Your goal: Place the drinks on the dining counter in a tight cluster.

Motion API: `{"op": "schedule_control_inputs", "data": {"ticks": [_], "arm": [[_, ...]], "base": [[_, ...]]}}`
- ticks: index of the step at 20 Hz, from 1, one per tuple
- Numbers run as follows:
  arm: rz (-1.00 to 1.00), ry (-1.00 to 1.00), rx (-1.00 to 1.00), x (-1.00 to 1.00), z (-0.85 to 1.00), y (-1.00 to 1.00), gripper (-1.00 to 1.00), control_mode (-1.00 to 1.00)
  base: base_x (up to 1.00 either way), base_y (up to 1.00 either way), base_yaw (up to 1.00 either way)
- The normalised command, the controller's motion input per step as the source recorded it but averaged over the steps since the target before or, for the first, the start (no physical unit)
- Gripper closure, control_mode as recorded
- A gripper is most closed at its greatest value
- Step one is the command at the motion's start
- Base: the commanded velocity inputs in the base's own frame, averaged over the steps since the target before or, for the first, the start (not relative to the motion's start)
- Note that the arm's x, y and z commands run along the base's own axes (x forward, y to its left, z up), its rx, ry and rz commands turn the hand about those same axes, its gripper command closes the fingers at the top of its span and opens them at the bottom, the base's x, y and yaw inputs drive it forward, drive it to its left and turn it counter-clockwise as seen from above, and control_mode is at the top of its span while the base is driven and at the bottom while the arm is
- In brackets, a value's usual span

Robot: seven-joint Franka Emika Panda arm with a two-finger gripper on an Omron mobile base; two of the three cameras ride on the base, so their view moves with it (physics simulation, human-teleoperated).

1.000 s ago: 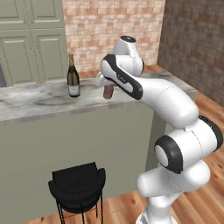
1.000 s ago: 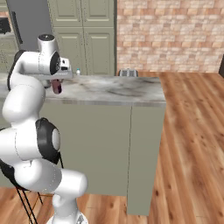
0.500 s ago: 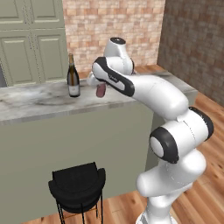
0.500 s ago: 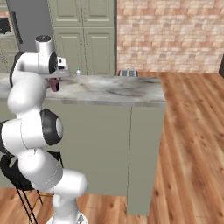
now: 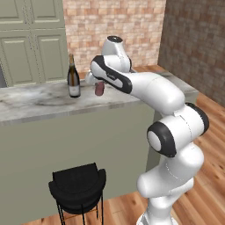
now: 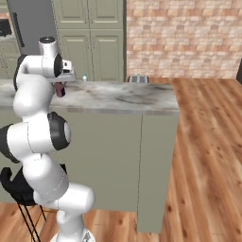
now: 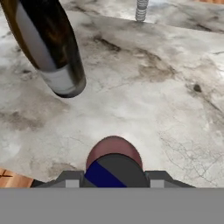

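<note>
Over marble dining counter (image 5: 39,103), gripper (image 7: 114,177) grips maroon bottle (image 5: 99,88).

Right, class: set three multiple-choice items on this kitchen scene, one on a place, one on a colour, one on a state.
1. Where does the wine bottle stand?
A on the dining counter
B on the stool
C on the floor

2. What colour is the bottle at the gripper?
A green
B maroon
C clear

3. How are the jaws?
A wide open, empty
B shut on the maroon bottle
C shut on the wine bottle

Key: 1 A, it rests upright on the marble; 2 B, its body shows dark red; 3 B, its cap sits between them.
</note>
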Motion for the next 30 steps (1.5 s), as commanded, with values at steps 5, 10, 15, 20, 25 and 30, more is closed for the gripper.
{"op": "schedule_control_inputs", "data": {"ticks": [5,10,15,20,25,30], "arm": [[0.00,0.00,0.00,0.18,-0.04,0.00,1.00,-1.00],[0.00,-0.03,0.00,0.25,-0.13,0.00,1.00,-1.00],[0.00,-0.05,0.00,0.29,-0.14,0.00,1.00,-1.00],[0.00,-0.02,0.00,0.05,-0.02,0.00,1.00,-1.00],[0.00,0.00,0.00,0.03,0.00,0.00,1.00,-1.00],[0.00,0.00,0.00,0.11,-0.12,0.00,1.00,-1.00]], "base": [[0.00,0.00,0.00],[0.00,0.00,0.00],[0.00,0.00,0.00],[0.00,0.00,0.00],[0.00,0.00,0.00],[0.00,0.00,0.00]]}}
